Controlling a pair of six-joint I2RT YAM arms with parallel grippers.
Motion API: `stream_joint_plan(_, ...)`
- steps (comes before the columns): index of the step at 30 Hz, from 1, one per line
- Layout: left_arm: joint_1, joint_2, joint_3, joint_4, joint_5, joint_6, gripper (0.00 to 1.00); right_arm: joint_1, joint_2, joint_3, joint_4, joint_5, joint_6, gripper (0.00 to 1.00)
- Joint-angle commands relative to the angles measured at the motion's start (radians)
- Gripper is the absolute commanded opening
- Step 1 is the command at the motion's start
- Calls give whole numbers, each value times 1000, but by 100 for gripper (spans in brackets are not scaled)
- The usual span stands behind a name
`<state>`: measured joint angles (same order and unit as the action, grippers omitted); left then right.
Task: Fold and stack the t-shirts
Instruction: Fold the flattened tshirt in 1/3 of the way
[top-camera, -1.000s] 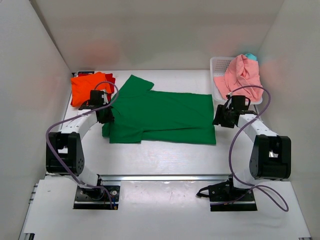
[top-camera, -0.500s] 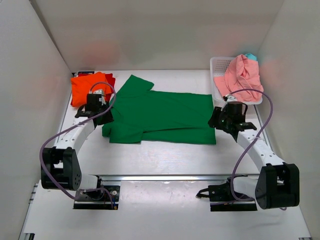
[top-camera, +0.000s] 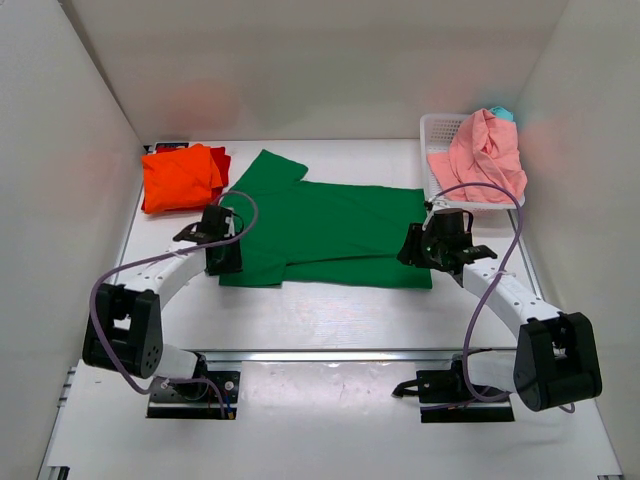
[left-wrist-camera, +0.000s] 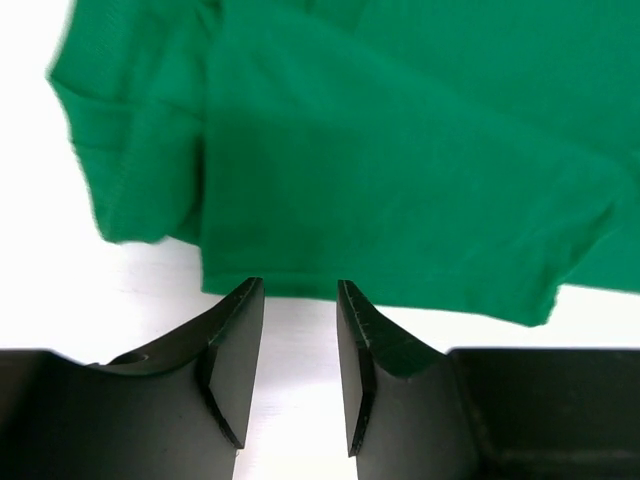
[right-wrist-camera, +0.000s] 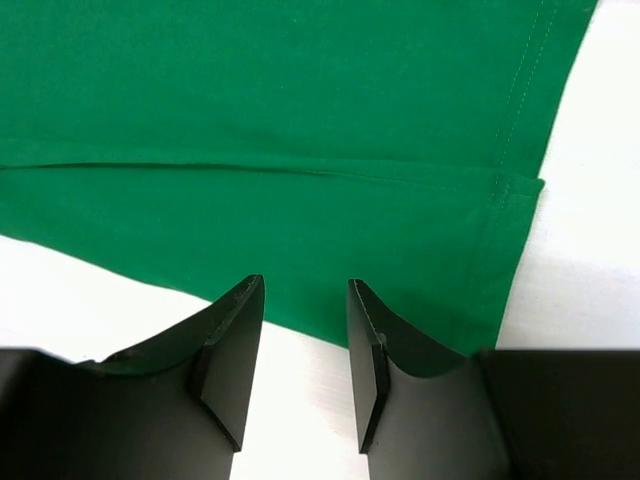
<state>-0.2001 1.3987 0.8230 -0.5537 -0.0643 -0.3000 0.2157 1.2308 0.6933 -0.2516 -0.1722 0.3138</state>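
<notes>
White basket (top-camera: 435, 133) holding salmon pink shirt (top-camera: 487, 150), green shirt (top-camera: 330, 230) flat beside

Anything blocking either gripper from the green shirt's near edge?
Nothing visible. The left gripper and right gripper are both open right at the near edge of the green shirt, with only bare table beside it.

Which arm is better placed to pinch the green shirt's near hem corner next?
Right. The right pincer, open, straddles the near edge of the green shirt beside that corner; the left pincer sits at the sleeve end.
</notes>
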Motion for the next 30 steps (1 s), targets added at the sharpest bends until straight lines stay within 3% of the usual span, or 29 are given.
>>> stream_joint_plan(1, -38, 20, -31, -32, -75, 9, 46, 7, -7, 14, 48, -12, 7, 36)
stream_joint_plan(7, -38, 94, -61, 8, -97, 2, 46, -1, -13, 9, 41, -19, -2, 36)
stream_joint_plan(9, -45, 118, -70, 24, -85, 2, 34, -7, -13, 8, 43, -26, -4, 36)
stream_joint_plan(11, -50, 131, -65, 18, -69, 9, 9, -9, -17, 6, 43, -29, -5, 35)
stream_joint_plan(13, -58, 125, -62, 15, -69, 9, 0, -15, -17, 0, 44, -30, -4, 35)
stream_joint_plan(22, -32, 7, 42, 6, -65, -13, 0, -25, -8, 17, 41, -35, -15, 34)
stream_joint_plan(30, -24, 37, 102, -47, -17, 10, 2, -15, 10, 31, 35, -33, -13, 34)
